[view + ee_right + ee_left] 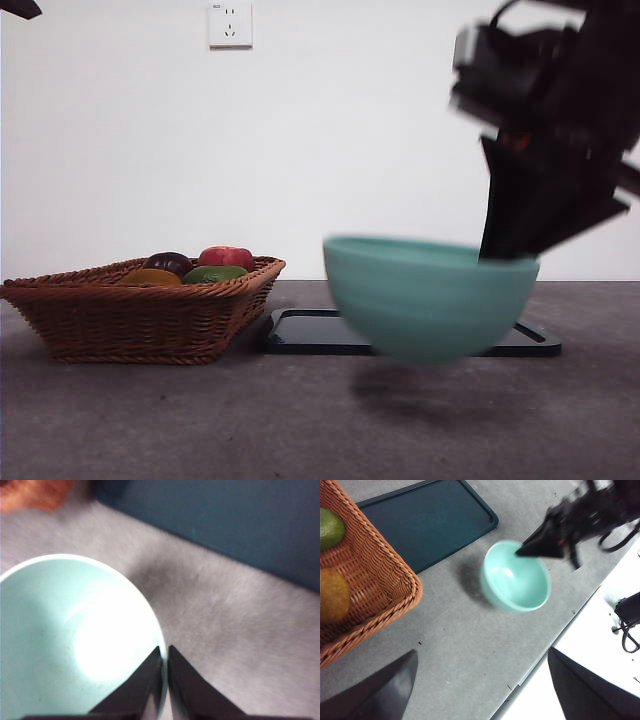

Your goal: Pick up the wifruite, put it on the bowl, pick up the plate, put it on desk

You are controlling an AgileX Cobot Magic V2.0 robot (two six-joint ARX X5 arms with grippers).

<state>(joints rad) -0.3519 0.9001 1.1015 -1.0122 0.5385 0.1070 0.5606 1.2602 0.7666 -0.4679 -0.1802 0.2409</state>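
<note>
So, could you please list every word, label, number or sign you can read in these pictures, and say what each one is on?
None can be read.
The wall socket carries a small dark mark at its upper left corner, too small to read.
No lettering shows on the bowl, the plate, the wicker basket, the fruits in it or the desk.
The right gripper shows no label either.

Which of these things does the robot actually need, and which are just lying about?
Needed: yellow-orange fruit, mint-green bowl held off the table by its rim in the right end effector, black tray, tabletop.

Lying about: wicker basket, green fruit, purple fruit, red fruit.
</note>
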